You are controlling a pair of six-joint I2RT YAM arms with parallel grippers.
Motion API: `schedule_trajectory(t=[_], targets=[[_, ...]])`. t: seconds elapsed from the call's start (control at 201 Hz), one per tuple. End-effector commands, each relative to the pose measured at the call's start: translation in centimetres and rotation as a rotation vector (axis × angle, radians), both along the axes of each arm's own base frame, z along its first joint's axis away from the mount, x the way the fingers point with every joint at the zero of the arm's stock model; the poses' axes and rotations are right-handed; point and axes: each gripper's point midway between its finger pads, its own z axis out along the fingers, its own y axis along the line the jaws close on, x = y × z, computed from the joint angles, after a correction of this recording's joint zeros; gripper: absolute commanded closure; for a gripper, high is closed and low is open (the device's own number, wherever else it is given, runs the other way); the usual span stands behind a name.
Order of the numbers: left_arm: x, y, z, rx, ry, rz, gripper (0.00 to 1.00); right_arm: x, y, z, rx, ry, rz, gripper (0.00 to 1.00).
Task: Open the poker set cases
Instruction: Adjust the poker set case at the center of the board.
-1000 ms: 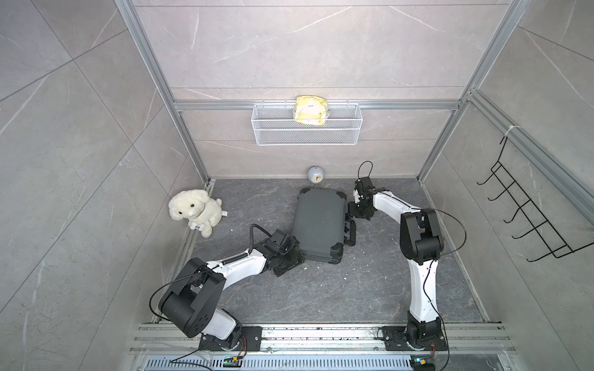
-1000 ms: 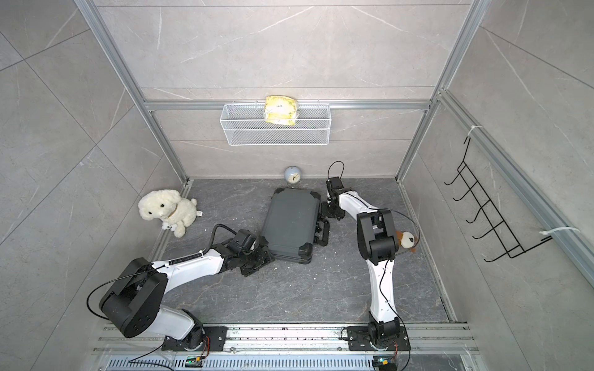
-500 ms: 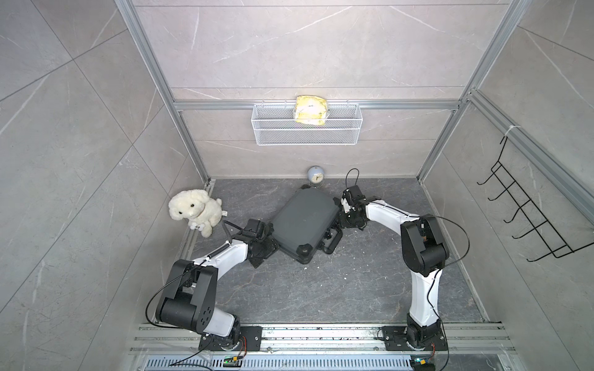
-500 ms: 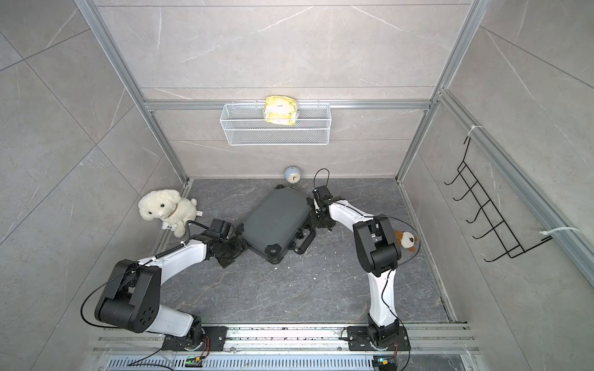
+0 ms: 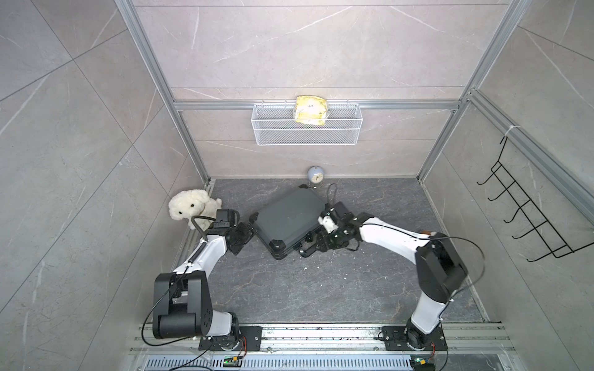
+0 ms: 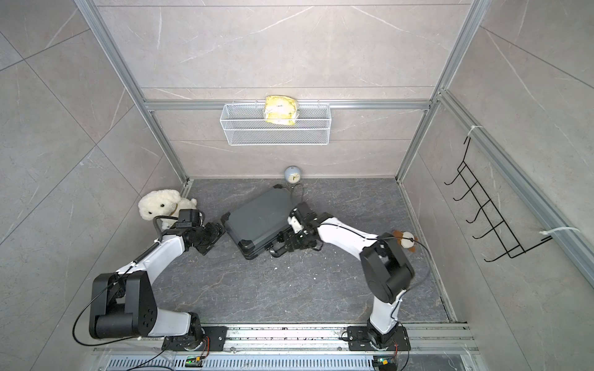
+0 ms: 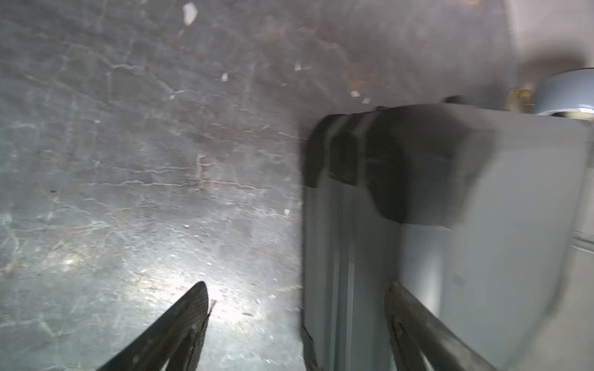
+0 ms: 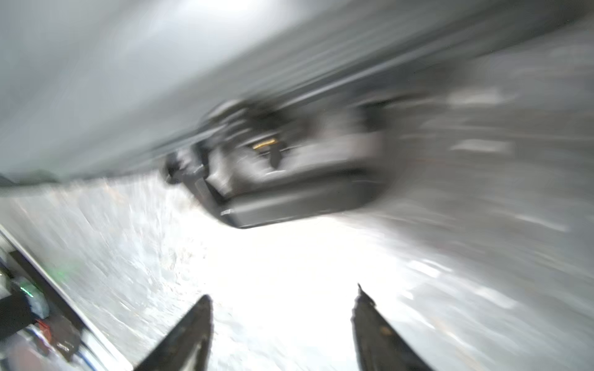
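Dark grey poker set case (image 5: 289, 218): lies shut and askew near the middle of the back edge of the tabletop (image 5: 321, 289). Left claw (image 7: 294, 286): spread at the corner toward the left edge, one finger (image 7: 189, 314) clear of the wall. Right claw (image 8: 283, 294): spread, pinching nothing, beside the black handle (image 5: 305, 251).

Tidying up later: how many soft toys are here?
2: a white plush dog by the left wall, and a small white-and-brown toy mostly hidden behind the right arm.
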Motion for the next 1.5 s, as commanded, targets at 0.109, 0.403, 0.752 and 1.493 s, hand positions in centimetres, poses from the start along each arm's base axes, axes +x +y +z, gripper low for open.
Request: schedule_trajectory(t=[0.109,0.403,0.752,1.493], targets=[[1.4,-2.1,5.5,-0.198,-0.227,-0.053,0.1,7.8,-3.2,4.5,0.129,-0.125,-0.116,0.07],[4.1,-2.9,4.0,-0.259,-0.229,-0.083,0.09,17.6,-0.5,2.5,0.215,-0.132,-0.136,0.02],[7.2,-5.8,0.6,-0.312,-0.19,-0.173,0.1,15.4,5.7,0.0,0.319,-0.048,-0.021,0.04],[10.6,-12.3,1.0,-0.393,-0.23,-0.464,0.11,1.6,9.6,2.5,0.388,-0.076,0.059,0.1]])
